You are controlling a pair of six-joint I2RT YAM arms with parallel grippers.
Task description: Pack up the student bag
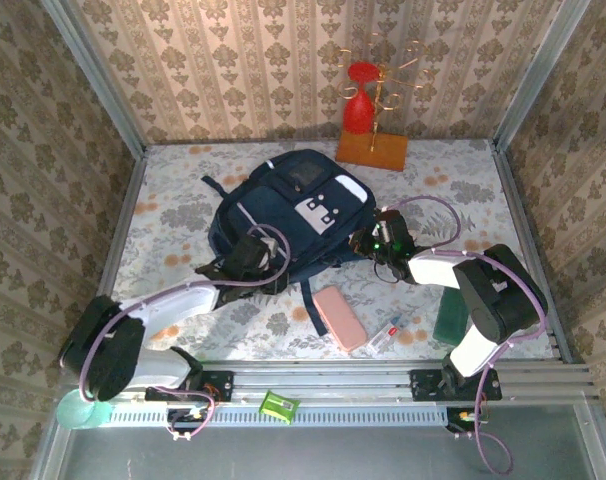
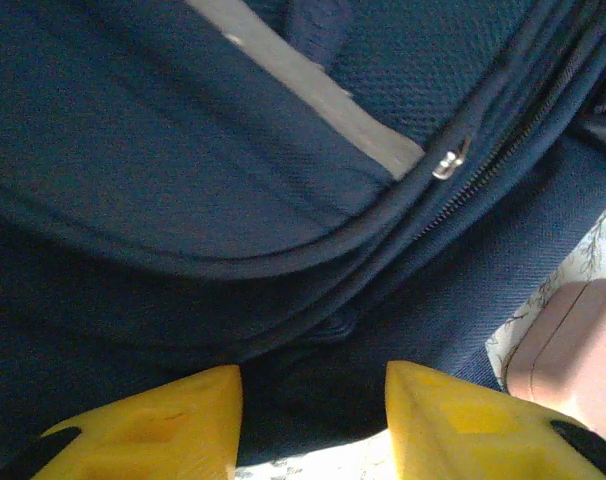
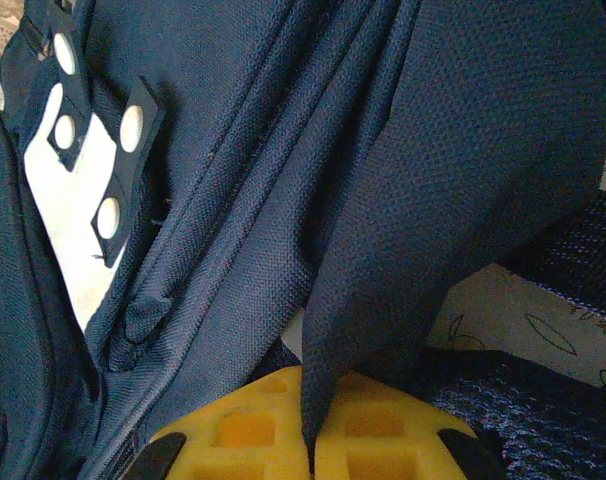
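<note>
The student bag point(image 1: 293, 215), a dark navy backpack with a grey-white front patch point(image 1: 323, 208), lies mid-table. My left gripper point(image 1: 251, 250) is at its near-left edge. In the left wrist view this gripper point(image 2: 313, 400) is open, its yellow fingers apart just short of the bag's folded seam point(image 2: 283, 250), with a zipper pull point(image 2: 448, 160) farther ahead. My right gripper point(image 1: 368, 243) is at the bag's right side. The right wrist view shows it point(image 3: 311, 400) shut on a fold of navy bag fabric point(image 3: 423, 200) that rises from the jaws, beside the patch point(image 3: 68, 225).
A pink case point(image 1: 340, 317) lies in front of the bag, with a pen point(image 1: 383, 333) and a dark green book point(image 1: 450, 320) to its right. A wooden stand with a red figure point(image 1: 371, 130) sits at the back. A green packet point(image 1: 279, 405) rests on the front rail.
</note>
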